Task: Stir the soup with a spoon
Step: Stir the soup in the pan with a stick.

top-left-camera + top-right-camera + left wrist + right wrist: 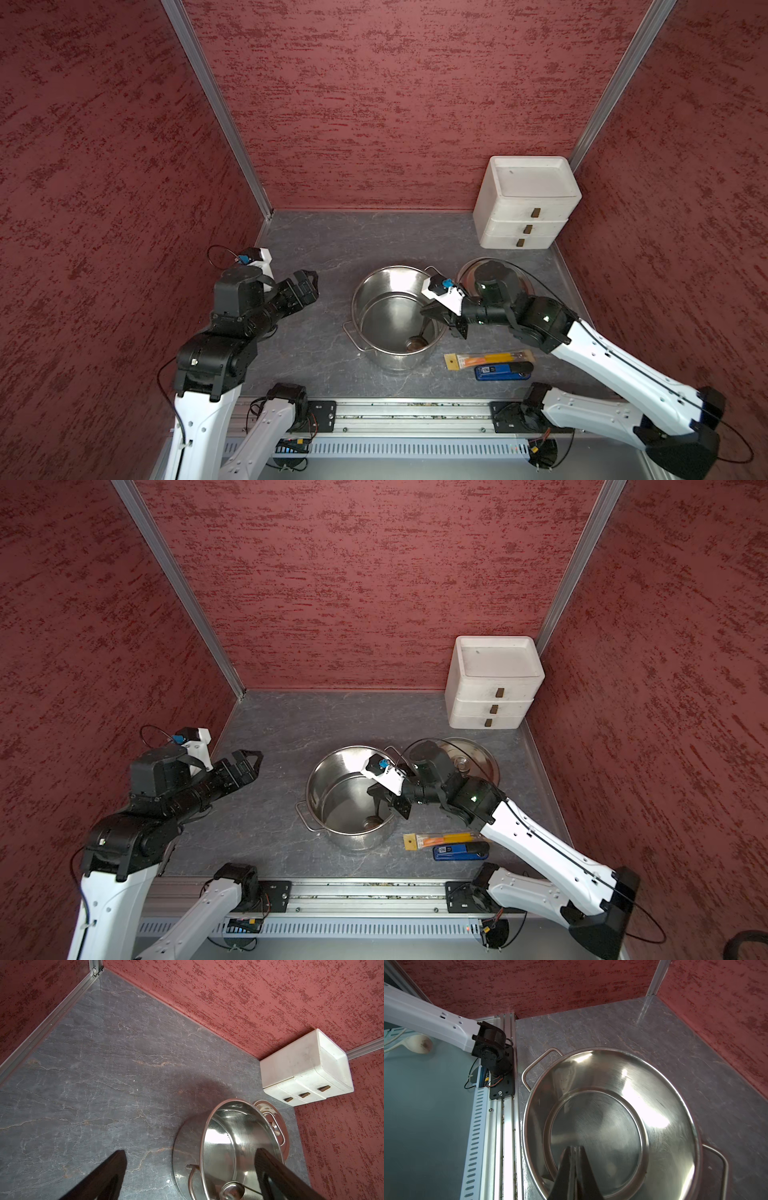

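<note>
One ladle (415,344) already stands in the stockpot (376,286). Its round bowl rests on the steel bottom at the lower right of the pot in both top views, and its thin handle rises to the right gripper (430,315). Those jaws are closed and appear to pinch the top of the handle, though the right wrist view shows only the shut tips above the pot's floor. The left gripper (311,284) hovers at the left of the frame, well apart from the pot, its jaws spread wide and holding nothing.

I judge the pick-up and the dip done. The stirring itself is what remains, and no turns can be counted from here. No liquid can be made out in the pot.

On the grey surface (316,241) there are:
- one pot
- one ladle
- one lid (482,756) lying flat just right of the pot, partly under the right arm
- one white three-drawer chest (528,203) at upper right
- one orange-and-yellow packaged tool (488,359)
- one blue-and-black gadget (503,370) just below it
</note>
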